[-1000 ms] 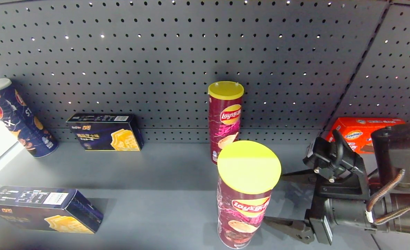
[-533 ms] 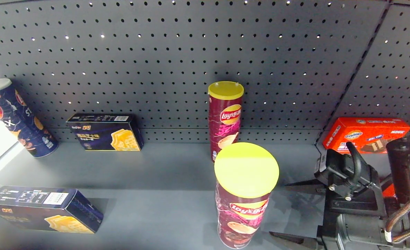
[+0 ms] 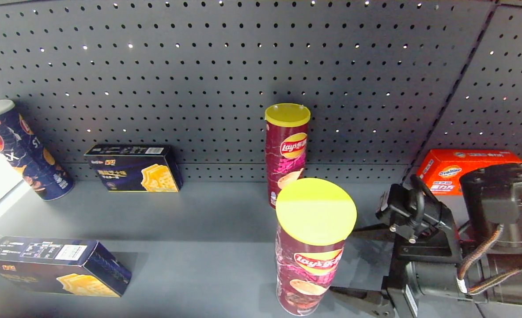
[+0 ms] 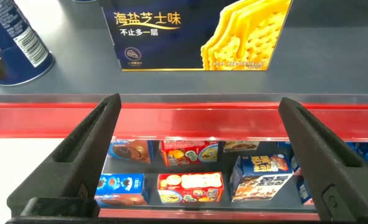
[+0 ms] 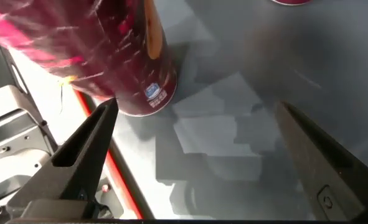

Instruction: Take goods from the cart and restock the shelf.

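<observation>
Currently: 1 chip can, upright at the near edge of the shelf, before a 2nd can at the far wall. Right gripper: jaws spread, just right of the chip can, holding nothing. Left gripper: spread, empty. Handling, likely: light, stiff tube, glossy, crushable, tippy. Grip mid-body, below the lid, squeezing gently.

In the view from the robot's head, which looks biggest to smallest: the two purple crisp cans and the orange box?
1. Front purple can
2. Rear purple can
3. Orange box, partly hidden
The cans seem the same kind; the front one probably looks larger because it stands nearer the camera.
</observation>
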Motion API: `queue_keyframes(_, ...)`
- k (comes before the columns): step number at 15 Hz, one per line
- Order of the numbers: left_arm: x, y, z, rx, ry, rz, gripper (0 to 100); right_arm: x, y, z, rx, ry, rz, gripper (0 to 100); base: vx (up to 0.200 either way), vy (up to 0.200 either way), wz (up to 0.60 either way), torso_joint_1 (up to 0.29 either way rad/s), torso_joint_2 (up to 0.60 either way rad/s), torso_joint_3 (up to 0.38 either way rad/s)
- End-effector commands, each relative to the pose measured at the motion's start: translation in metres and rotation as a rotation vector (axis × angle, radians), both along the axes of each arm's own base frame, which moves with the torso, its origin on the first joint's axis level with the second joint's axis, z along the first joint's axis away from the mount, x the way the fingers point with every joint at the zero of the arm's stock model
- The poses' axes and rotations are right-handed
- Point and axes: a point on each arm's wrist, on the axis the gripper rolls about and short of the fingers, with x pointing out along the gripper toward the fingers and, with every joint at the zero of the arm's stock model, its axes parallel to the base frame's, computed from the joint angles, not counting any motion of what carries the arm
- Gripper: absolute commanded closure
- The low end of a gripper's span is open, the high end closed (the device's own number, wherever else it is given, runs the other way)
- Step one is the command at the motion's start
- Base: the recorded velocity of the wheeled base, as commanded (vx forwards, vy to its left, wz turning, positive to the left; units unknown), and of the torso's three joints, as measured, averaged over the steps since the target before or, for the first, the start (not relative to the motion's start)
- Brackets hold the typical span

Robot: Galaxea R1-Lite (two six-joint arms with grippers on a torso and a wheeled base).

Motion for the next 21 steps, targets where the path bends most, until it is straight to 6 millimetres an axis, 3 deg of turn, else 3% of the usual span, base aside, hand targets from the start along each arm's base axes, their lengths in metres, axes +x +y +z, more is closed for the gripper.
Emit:
queue_keyframes(1, 0.000, 0.000, 0.000, 0.000, 0.001, 0.001, 0, 0.007, 0.006, -0.005, -0.015, 0.018, -0.001, 0, 0.000, 0.000, 0.00, 0.000, 0.00, 0.000)
queue_keyframes(6, 0.000, 0.000, 0.000, 0.000, 0.001, 0.001, 0, 0.010, 0.008, -0.008, -0.023, 0.026, -0.003, 0, 0.000, 0.000, 0.00, 0.000, 0.00, 0.000)
queue_keyframes(10, 0.000, 0.000, 0.000, 0.000, 0.001, 0.001, 0, 0.005, -0.003, 0.001, 0.003, -0.004, -0.026, 0, 0.000, 0.000, 0.00, 0.000, 0.00, 0.000)
queue_keyframes(13, 0.000, 0.000, 0.000, 0.000, 0.001, 0.001, 0, -0.001, -0.034, 0.030, 0.087, -0.103, -0.126, 0, 0.000, 0.000, 0.00, 0.000, 0.00, 0.000)
queue_keyframes(15, 0.000, 0.000, 0.000, 0.000, 0.001, 0.001, 0, -0.013, -0.077, 0.062, 0.177, -0.257, -0.282, 0, 0.000, 0.000, 0.00, 0.000, 0.00, 0.000)
queue_keyframes(16, 0.000, 0.000, 0.000, 0.000, 0.001, 0.001, 0, -0.026, -0.099, 0.075, 0.208, -0.335, -0.372, 0, 0.000, 0.000, 0.00, 0.000, 0.00, 0.000)
queue_keyframes(17, 0.000, 0.000, 0.000, 0.000, 0.003, -0.002, 0, -0.052, -0.126, 0.086, 0.233, -0.441, -0.502, 0, 0.000, 0.000, 0.00, 0.000, 0.00, 0.000)
queue_keyframes(19, 0.000, 0.000, 0.000, 0.000, 0.001, -0.007, 0, -0.084, -0.146, 0.087, 0.241, -0.545, -0.637, 0, 0.000, 0.000, 0.00, 0.000, 0.00, 0.000)
queue_keyframes(20, 0.000, 0.000, 0.000, 0.000, 0.001, -0.007, 0, -0.133, -0.156, 0.061, 0.230, -0.637, -0.778, 0, 0.000, 0.000, 0.00, 0.000, 0.00, 0.000)
queue_keyframes(21, 0.000, 0.000, 0.000, 0.000, 0.003, -0.009, 0, -0.157, -0.154, 0.031, 0.217, -0.638, -0.831, 0, 0.000, 0.000, 0.00, 0.000, 0.00, 0.000)
